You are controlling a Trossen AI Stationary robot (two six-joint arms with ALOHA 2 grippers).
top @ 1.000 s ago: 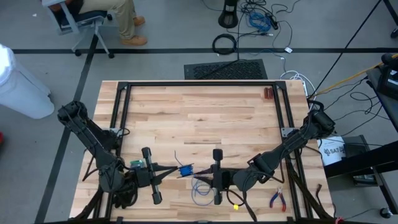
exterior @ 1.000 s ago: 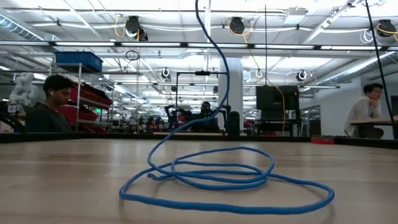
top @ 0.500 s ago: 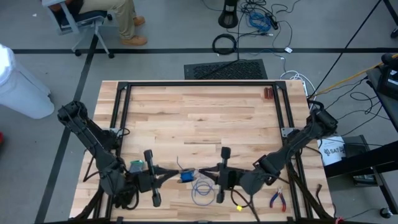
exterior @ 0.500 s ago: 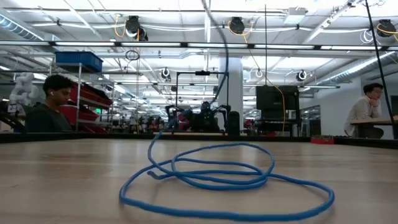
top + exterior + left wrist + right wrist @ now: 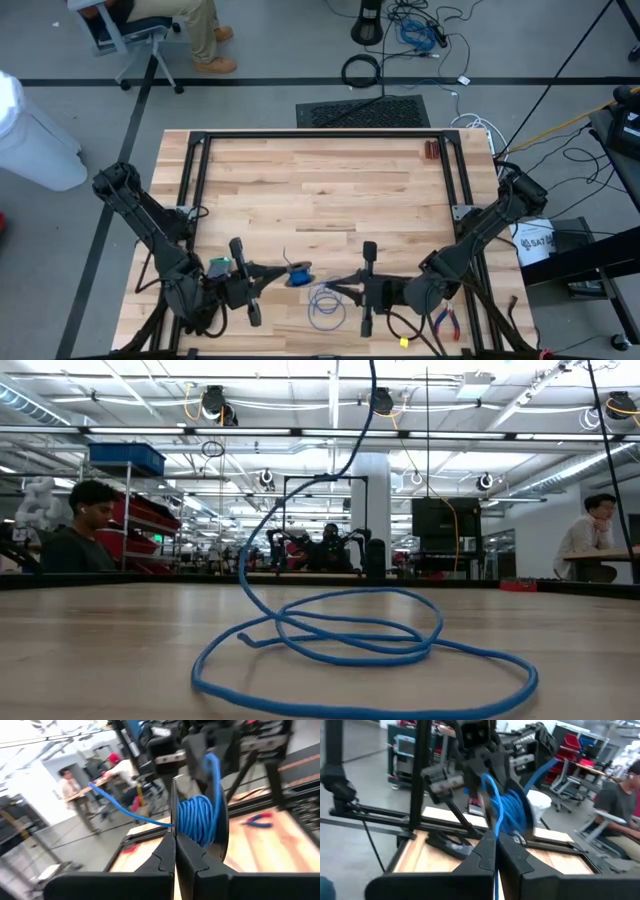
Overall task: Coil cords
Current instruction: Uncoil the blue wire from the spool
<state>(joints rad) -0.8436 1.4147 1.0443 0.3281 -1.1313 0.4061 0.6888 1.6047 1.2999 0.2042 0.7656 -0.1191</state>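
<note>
Blue cord point(image 5: 322, 303) loops lie low-centre on surface point(image 5: 320, 190) | left gripper point(image 5: 273, 273) pinches wound bundle point(image 5: 298, 273) | right gripper point(image 5: 337, 284), now further right, pinches strand | winding advances

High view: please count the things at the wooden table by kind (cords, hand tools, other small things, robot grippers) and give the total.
Cords: 1, the blue cord
Hand tools: 1, the red-handled pliers
Other small things: 3, a reddish-brown piece at the far edge, the spool holding the cord and a grey-and-green thing by the left arm
Grippers: 2, the left gripper and the right gripper
Total: 7
</note>
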